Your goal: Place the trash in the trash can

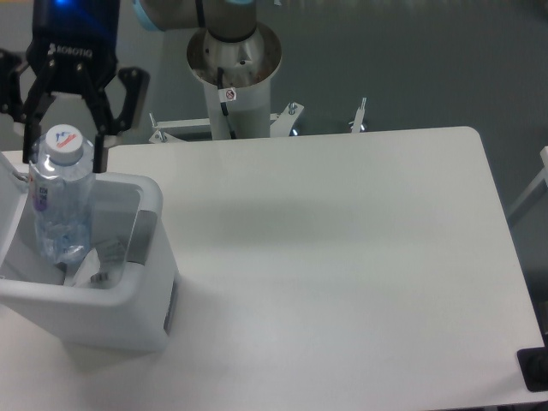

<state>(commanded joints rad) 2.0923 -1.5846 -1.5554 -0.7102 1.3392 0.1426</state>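
Note:
The white trash can [152, 257] stands at the table's left edge with its lid [10, 214] flipped open to the left. The clear water bottle [60, 205], with white cap and bluish label, is held upright over the can's opening, its top rising above the rim. My gripper [67, 137] is around the bottle's top. Its black fingers [101, 141] hold the bottle, one on each side. A pale crumpled piece [96, 261], which looks like the wrapper, lies at the bottom of the can, partly hidden by the bottle.
The white table [342, 257] stretches to the right of the can. The arm's base column [233, 77] stands behind the table's far edge. A dark object [535, 370] sits at the table's near right corner.

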